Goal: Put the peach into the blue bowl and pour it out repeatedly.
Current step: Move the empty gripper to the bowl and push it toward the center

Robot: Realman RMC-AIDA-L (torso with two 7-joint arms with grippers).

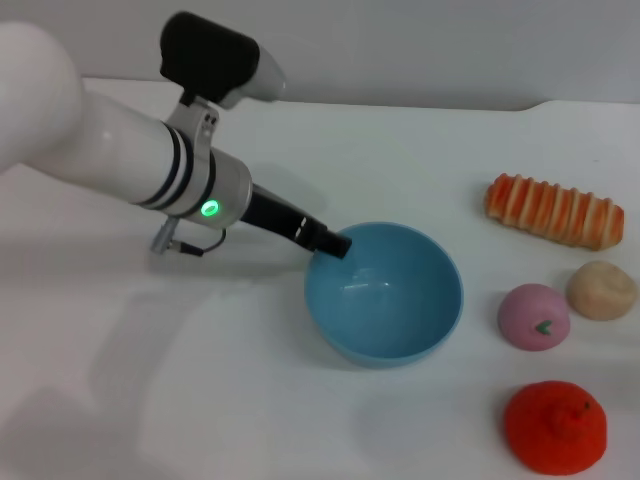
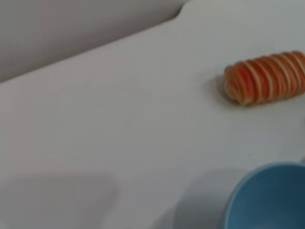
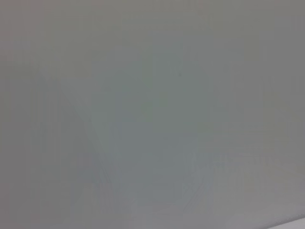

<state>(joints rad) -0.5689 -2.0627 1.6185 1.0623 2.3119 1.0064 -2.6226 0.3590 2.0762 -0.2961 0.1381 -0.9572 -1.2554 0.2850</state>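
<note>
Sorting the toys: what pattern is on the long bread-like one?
Orange and cream stripes, clearest in the left wrist view.

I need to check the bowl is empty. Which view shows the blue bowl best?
The head view: the whole blue bowl shows, its inside empty, the left gripper at its rim. The left wrist view catches only part of it at the frame's edge; the right wrist view shows none.

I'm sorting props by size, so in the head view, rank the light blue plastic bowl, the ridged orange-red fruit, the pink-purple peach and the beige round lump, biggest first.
1. Light blue plastic bowl
2. Ridged orange-red fruit, though it sits farthest from the camera
3. Pink-purple peach and beige round lump: they look about alike, too close to rank.
</note>
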